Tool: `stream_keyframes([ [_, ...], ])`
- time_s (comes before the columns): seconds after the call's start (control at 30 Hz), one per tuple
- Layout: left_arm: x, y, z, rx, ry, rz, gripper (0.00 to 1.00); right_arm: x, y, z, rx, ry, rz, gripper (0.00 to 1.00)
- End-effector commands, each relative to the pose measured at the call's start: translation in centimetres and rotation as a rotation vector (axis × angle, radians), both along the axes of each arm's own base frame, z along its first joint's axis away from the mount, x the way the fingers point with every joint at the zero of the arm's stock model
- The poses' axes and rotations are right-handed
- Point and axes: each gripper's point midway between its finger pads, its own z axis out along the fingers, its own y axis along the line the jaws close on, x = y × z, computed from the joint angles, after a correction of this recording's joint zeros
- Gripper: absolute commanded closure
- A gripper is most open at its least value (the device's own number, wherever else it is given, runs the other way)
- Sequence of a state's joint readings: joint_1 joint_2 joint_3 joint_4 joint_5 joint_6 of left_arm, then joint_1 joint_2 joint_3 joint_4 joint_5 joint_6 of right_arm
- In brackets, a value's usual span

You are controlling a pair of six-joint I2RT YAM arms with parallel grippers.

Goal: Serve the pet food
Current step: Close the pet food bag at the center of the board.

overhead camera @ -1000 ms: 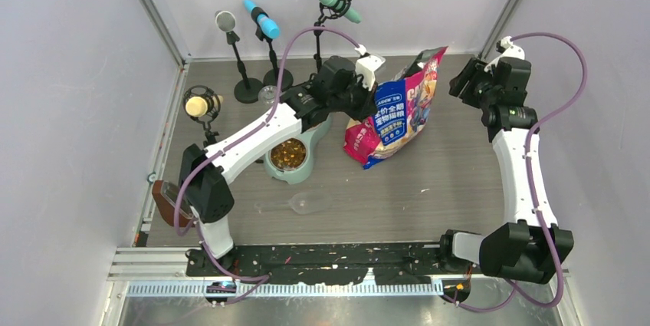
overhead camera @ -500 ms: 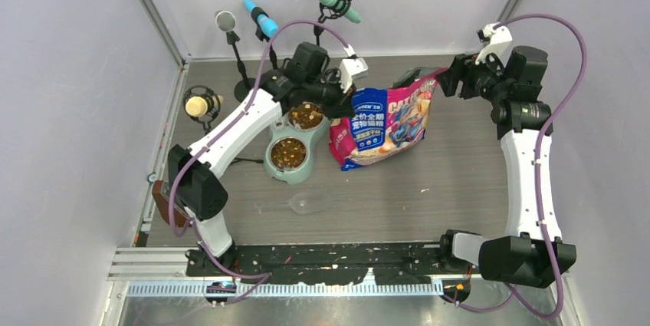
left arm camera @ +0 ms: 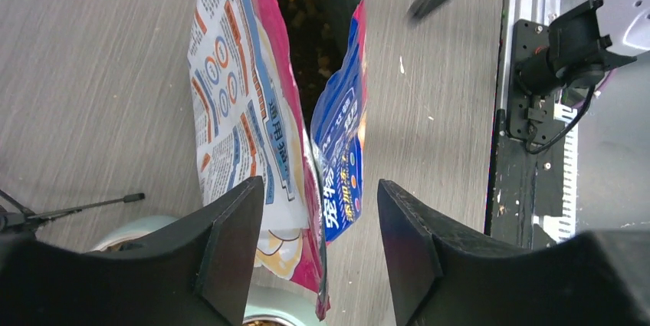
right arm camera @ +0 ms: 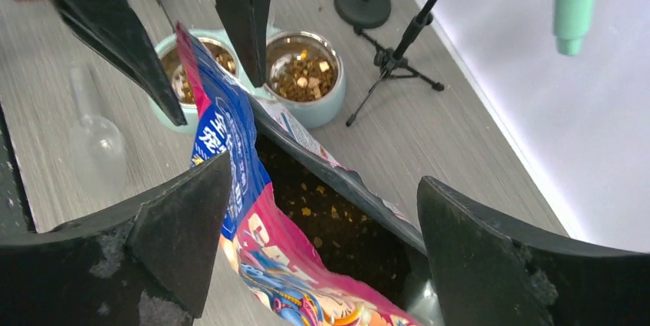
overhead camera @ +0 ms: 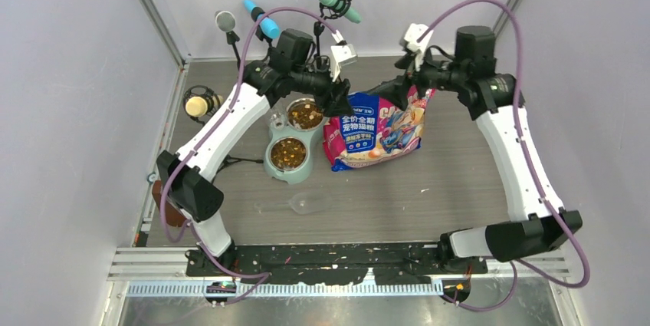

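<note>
Pet food bag (overhead camera: pixel 373 133) leftward, mouth up

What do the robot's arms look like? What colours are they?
The left arm and the right arm each have smooth white links joined by chunky black joints. A thin purple cable loops along each arm. The left gripper and the right gripper each have two black, wedge-shaped fingers that narrow to a point.
</note>
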State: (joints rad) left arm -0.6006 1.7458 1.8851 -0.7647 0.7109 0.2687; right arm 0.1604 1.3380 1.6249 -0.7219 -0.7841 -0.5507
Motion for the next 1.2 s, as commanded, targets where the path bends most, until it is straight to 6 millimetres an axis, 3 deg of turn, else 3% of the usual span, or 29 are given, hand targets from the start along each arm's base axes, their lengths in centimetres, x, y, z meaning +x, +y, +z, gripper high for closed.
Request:
stream_keyframes([
  [0.0,-0.5,-0.4,3.4,-0.090,-0.051,-0.012,0.41,1.0,1.8,-1.4,-0.130,-0.069,0.038,0.01],
  [0.17,0.0,-0.5,2.5,-0.074,-0.037,-0.001,0.49,1.9,2.8,-2.5,-0.191,-0.099,0.118,0.01],
  [0.37,0.6,-0.6,1.7,-0.046,-0.020,0.016,0.61,2.9,2.5,-4.1,-0.304,-0.050,0.179,0.13],
  [0.5,0.5,-0.3,1.1,-0.024,0.014,0.005,0.70,3.3,2.0,-5.0,-0.368,0.000,0.200,0.29],
  [0.57,0.3,-0.2,1.0,-0.021,0.031,-0.009,0.74,3.4,1.9,-5.4,-0.381,0.008,0.205,0.46],
  [0.63,0.5,0.1,0.9,-0.019,0.040,-0.008,0.77,3.4,2.0,-5.5,-0.383,0.012,0.211,0.50],
  [0.73,0.7,0.4,0.8,-0.020,0.048,0.000,0.82,3.4,2.0,-5.5,-0.382,0.010,0.216,0.48],
  [0.83,1.2,0.9,0.6,-0.015,0.051,0.015,0.99,3.4,2.3,-5.2,-0.370,-0.004,0.230,0.36],
  [1.0,1.6,2.0,0.9,-0.020,0.035,0.024,1.00,3.6,2.3,-5.1,-0.378,-0.017,0.233,0.31],
  [1.17,1.4,3.1,1.0,-0.032,0.016,-0.002,1.00,4.2,0.7,-6.6,-0.485,0.036,0.200,0.39],
])
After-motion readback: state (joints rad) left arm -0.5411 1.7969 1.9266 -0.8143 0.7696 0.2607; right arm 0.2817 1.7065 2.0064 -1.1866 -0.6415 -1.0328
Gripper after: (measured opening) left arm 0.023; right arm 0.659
